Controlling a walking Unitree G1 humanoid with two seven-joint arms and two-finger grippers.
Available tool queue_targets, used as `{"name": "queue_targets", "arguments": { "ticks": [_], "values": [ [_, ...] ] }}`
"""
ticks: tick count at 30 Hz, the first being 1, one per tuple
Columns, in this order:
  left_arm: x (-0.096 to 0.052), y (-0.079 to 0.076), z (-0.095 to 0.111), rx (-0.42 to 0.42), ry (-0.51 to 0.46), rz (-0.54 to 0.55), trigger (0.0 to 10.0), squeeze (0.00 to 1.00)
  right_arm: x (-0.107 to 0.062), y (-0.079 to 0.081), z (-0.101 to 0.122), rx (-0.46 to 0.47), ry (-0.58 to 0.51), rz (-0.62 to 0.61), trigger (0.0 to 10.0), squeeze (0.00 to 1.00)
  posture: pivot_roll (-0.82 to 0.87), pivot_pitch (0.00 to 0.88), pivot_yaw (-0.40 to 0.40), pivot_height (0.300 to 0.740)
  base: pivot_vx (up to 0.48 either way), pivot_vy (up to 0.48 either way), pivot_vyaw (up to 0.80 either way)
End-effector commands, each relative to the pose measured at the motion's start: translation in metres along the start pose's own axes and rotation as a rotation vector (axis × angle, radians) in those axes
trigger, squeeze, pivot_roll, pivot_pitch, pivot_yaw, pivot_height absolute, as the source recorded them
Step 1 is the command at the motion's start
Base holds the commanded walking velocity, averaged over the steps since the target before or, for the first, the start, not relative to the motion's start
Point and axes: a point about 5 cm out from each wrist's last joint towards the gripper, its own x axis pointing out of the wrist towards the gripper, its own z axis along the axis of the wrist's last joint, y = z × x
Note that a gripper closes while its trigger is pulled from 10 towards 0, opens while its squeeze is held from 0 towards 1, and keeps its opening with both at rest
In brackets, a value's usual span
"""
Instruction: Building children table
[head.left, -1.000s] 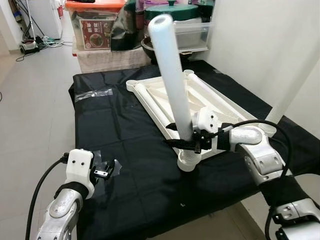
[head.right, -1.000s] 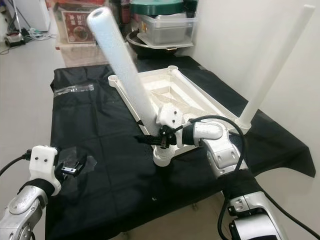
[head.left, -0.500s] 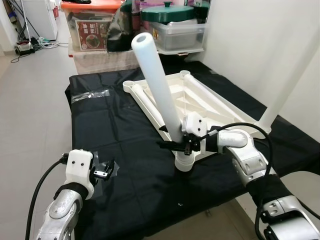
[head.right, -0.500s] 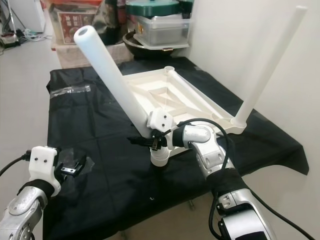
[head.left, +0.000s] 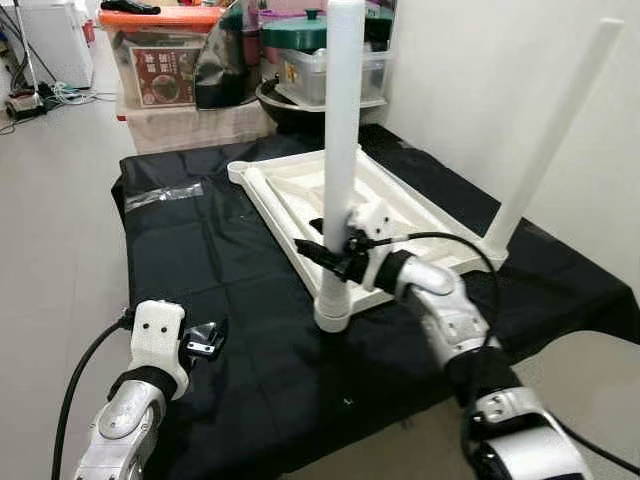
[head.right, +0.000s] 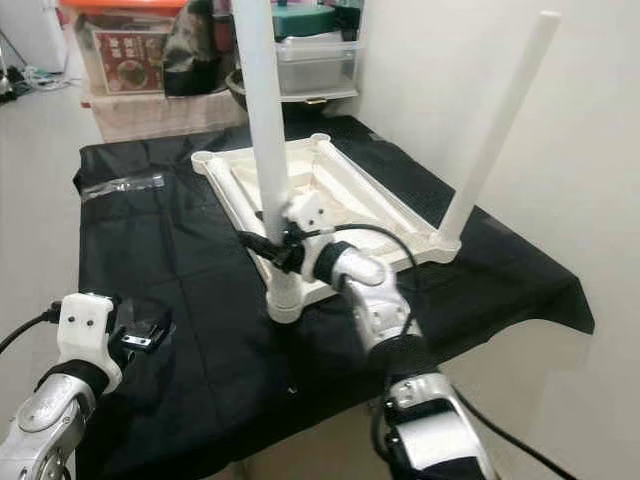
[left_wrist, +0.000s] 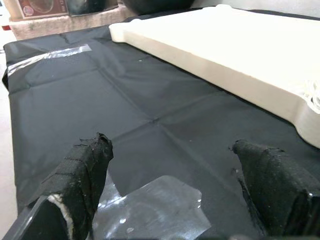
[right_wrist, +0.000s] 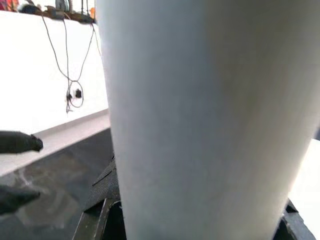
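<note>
Hovering nearest the camera, the left gripper (head.left: 205, 340) hung low over the front left part of a desk draped in black cloth (head.left: 230, 260), its jaws apart and holding nothing. A patch of clear tape (left_wrist: 150, 202) lay on the cloth just beneath its black fingers (left_wrist: 82, 175).

Further in, near the middle of the desk, the right gripper (head.left: 335, 255) had its jaws clamped on a white table leg (head.left: 340, 150). That leg stood upright, its lower end seated in a round socket (head.left: 332, 315) at the near corner of an upturned white tabletop (head.left: 290, 195). The tabletop lay flat on the cloth, underside facing up, showing raised ribs and a rim.

At the right corner of the tabletop, a second white leg (head.left: 555, 125) rose at a slight lean toward the pale wall (head.left: 470, 70).

Beyond the desk stood a clear storage box with an orange lid (head.left: 165, 55), a dark pot with a green lid (head.left: 295, 30) and a clear container (head.left: 315, 75). Cables (head.left: 40, 95) lay on the tiled floor (head.left: 50, 230) at far left.
</note>
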Motion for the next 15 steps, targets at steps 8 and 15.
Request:
{"name": "queue_targets", "arguments": {
  "ticks": [8,15],
  "values": [
    [-0.005,0.003,-0.001,0.003,0.009,0.019,10.0,0.0,0.004,0.014,-0.007,0.024,-0.007,0.06,0.0,0.0,0.05,0.0,-0.085,0.74,0.0,0.0,0.0],
    [-0.004,0.002,-0.003,0.007,0.015,0.017,10.0,0.0,0.003,0.006,-0.013,-0.03,0.046,-0.012,0.0,0.0,0.05,0.0,-0.083,0.74,0.0,0.0,0.0]
  ]
}}
